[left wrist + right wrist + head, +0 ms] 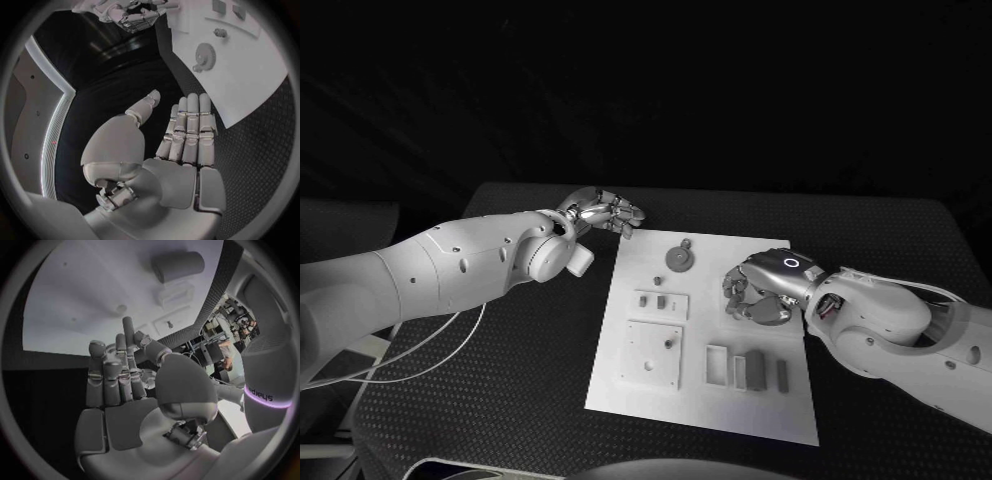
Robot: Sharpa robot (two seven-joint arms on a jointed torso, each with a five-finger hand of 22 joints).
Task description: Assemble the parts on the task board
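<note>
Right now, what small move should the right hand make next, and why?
Probably settle its fingers on a part. The right hand hovers over the white task board's right edge holding nothing visible; the left hand hovers flat-fingered off the board.

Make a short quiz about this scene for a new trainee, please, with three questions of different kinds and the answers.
1. True or false: the left hand rests on the task board.
2. Which hand is over the board's edge? A) left B) right
3. Fill in: the round gear-like part lies toward the board's ___ end, seen from the robot.

Key: 1 false, it is beside the board over the black table, holding nothing; 2 B; 3 far.
</note>
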